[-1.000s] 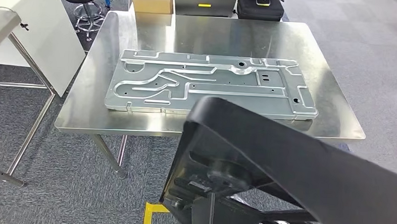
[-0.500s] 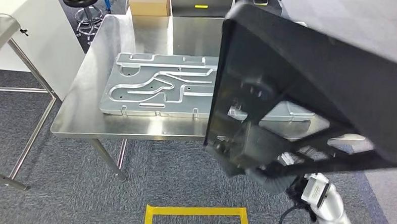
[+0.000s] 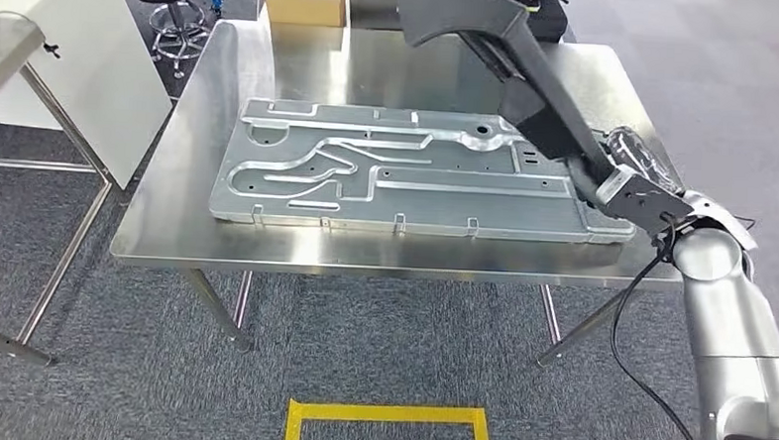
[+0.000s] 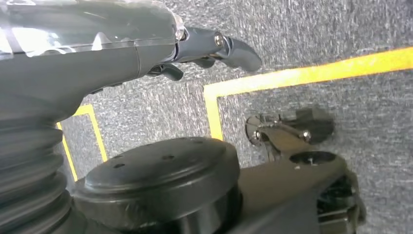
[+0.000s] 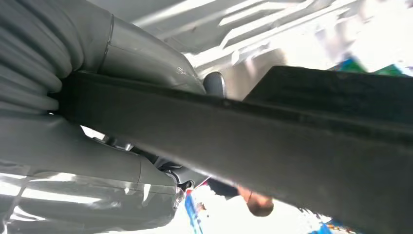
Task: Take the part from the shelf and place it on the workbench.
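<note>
One black part rides above the steel workbench, gripped at its lower end by the robot's right hand, fingers clasped around it. Beneath it, a large machined aluminium plate lies flat on the bench. Down by the grey carpet and yellow floor tape, the left hand hangs empty, fingers loosely apart.

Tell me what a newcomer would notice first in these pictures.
First, the long black part held by the right hand, reaching out over the steel workbench. Next, the big machined metal plate lying flat across the workbench's middle. Then the yellow tape outline on the grey carpet in front of it.
</note>
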Robot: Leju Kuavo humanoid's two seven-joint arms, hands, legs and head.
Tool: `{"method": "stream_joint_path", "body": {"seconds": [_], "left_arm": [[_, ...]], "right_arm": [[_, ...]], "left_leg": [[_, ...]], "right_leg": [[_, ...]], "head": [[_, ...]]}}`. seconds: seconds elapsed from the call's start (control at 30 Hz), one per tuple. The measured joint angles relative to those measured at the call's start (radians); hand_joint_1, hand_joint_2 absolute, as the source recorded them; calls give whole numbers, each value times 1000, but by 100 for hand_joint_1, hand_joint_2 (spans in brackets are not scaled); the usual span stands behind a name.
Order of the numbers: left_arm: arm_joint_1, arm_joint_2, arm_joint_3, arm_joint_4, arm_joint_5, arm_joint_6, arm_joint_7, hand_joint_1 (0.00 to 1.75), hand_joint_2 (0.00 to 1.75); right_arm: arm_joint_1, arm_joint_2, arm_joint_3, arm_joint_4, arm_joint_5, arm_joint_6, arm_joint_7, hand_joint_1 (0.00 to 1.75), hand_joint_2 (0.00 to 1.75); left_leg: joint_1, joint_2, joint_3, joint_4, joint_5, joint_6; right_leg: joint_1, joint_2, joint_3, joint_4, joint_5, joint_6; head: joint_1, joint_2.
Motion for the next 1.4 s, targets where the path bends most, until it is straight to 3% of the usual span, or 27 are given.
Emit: {"method": "stream_joint_path", "body": {"seconds": [0.1, 0.13, 0.17, 0.23, 0.3, 0.33, 0.43, 0.5, 0.6, 0.63, 0.67, 0.7, 0.77, 0.8, 0.87, 0.93, 1.0, 1.1, 1.13, 1.17, 1.2, 1.27, 1.3, 1.33, 1.4], "left_arm": [[-2, -2, 0, 0, -1, -3, 2, 0, 175], [-2, -3, 0, 0, -1, -3, 2, 0, 175], [-1, -3, 0, 0, 0, -4, 2, 0, 175], [-1, -4, 0, 0, 2, -4, 2, 0, 175], [-3, -5, 0, 0, 6, -4, 1, 0, 175], [-4, -5, 0, 0, 8, -4, 1, 0, 175], [-6, -7, 0, 0, 10, -3, 1, 0, 175], [-7, -8, 0, 0, 11, -3, 1, 0, 175], [-7, -8, 0, 0, 13, -2, 0, 0, 175], [-8, -8, 0, 0, 14, -2, -1, 0, 175], [-9, -8, 0, 0, 14, -2, -1, 0, 175], [-9, -8, 0, 0, 14, -3, -2, 0, 175], [-8, -8, 0, 0, 13, -2, -1, 0, 175], [-6, -8, 0, 0, 13, -2, 0, 0, 175], [-5, -7, 0, 0, 13, -2, 0, 0, 175], [-5, -8, 0, 0, 13, -1, 1, 0, 175], [-6, -9, 0, 0, 12, -1, 1, 0, 175], [-7, -10, 0, 0, 13, -1, 2, 0, 175], [-6, -11, 0, 0, 14, -1, 3, 0, 175], [-5, -11, 0, 0, 15, 0, 3, 0, 175], [-4, -11, 0, 0, 17, 0, 3, 0, 175], [-5, -11, 0, 0, 18, 3, 3, 0, 175], [-6, -11, 0, 0, 18, 5, 3, 0, 175], [-7, -10, 0, 0, 18, 7, 4, 0, 175], [-8, -10, 0, 0, 18, 8, 4, 0, 175]], "right_arm": [[-93, -24, 37, 94, 77, -56, 4, 175, 175], [-122, -32, 50, 126, 103, -77, 6, 175, 175], [-146, -39, 64, 154, 135, -105, 12, 175, 175], [-190, -49, 98, 199, 225, -182, 35, 175, 175], [-246, -51, 145, 247, 336, -271, 65, 175, 175], [-276, -51, 172, 274, 389, -310, 79, 175, 175], [-341, -49, 249, 350, 522, -404, 119, 175, 175], [-368, -47, 293, 392, 575, -448, 134, 175, 175], [-393, -37, 339, 442, 599, -480, 140, 175, 175], [-396, -34, 349, 454, 600, -484, 140, 175, 175], [-397, -32, 357, 464, 602, -486, 140, 175, 175], [-398, -30, 363, 473, 603, -487, 140, 175, 175], [-402, -27, 372, 489, 605, -488, 139, 175, 175], [-406, -26, 376, 496, 606, -489, 139, 175, 175], [-415, -24, 380, 509, 606, -491, 139, 175, 175], [-420, -23, 385, 516, 614, -494, 141, 175, 175], [-427, -23, 393, 525, 649, -517, 154, 175, 175], [-440, -18, 414, 558, 722, -587, 192, 175, 175], [-441, -13, 424, 578, 745, -610, 203, 175, 175], [-441, -7, 434, 598, 765, -628, 211, 175, 175], [-441, 1, 443, 619, 781, -642, 217, 175, 175], [-442, 20, 459, 658, 801, -661, 226, 175, 175], [-445, 31, 464, 678, 805, -669, 230, 175, 175], [-447, 42, 468, 697, 804, -676, 232, 175, 175], [-450, 66, 472, 735, 796, -690, 233, 175, 175]], "left_leg": [[-2, -1, 2, -3, -2, 6], [-3, -1, 4, -2, -3, 6], [-3, -2, 7, -2, -6, 7], [-3, -5, 19, -2, -14, 3], [-6, -6, 24, -2, -21, -4], [-8, -6, 22, -2, -23, -8], [-8, -5, 22, -3, -28, -24], [-8, -2, 5, 41, -55, -33], [-7, 2, -102, 239, -131, -39], [-7, 3, -132, 286, -137, -38], [-7, 3, -145, 296, -123, -36], [-7, 4, -136, 262, -89, -33], [-11, 4, -80, 124, -4, -19], [-13, 5, -52, 59, 20, -13], [-17, 5, -28, 4, 27, -7], [-14, 5, -22, -10, 27, -2], [-9, 5, -13, -23, 31, 6], [-7, 6, -8, -29, 31, 11], [-6, 5, -6, -29, 30, 10], [-5, 5, -5, -28, 27, 9], [-4, 4, -3, -26, 24, 7], [-1, 3, 2, -20, 15, -1], [-1, 3, 2, -15, 11, -6], [-2, 3, 0, -13, 8, -12], [-4, 3, -2, -13, 5, -22]], "right_leg": [[-6, 0, -101, 177, -68, 10], [-6, 0, -127, 214, -69, 12], [-7, 0, -135, 215, -50, 11], [-7, 0, -96, 110, 33, 6], [-3, 1, -48, -5, 81, -3], [0, 1, -37, -33, 85, -7], [2, 1, -30, -49, 74, -22], [-2, -2, -18, -57, 72, -34], [0, -4, -7, -60, 65, -46], [3, -4, -3, -60, 62, -48], [5, -4, 2, -60, 58, -49], [7, -4, 8, -60, 54, -49], [13, -2, 22, -59, 44, -47], [15, -1, 25, -58, 40, -45], [16, 0, 22, -57, 37, -38], [14, 0, 20, -57, 36, -28], [11, 1, 7, -27, 14, -16], [1, 1, -84, 144, -58, 3], [-3, 1, -115, 195, -68, 9], [-8, 0, -133, 214, -59, 13], [-13, 0, -130, 193, -32, 16], [-20, -1, -76, 61, 47, 21], [-19, -1, -48, -1, 71, 20], [-17, 0, -31, -40, 82, 16], [-10, 2, -26, -54, 77, 3]], "head": [[0, 0], [0, 0], [0, 0], [0, 0], [0, 0], [0, 0], [0, 0], [0, 0], [0, 0], [0, 0], [0, 0], [0, 0], [0, 0], [0, 0], [0, 0], [0, 0], [0, 0], [0, 0], [0, 0], [0, 0], [0, 0], [0, 0], [0, 0], [0, 0], [0, 0]]}}
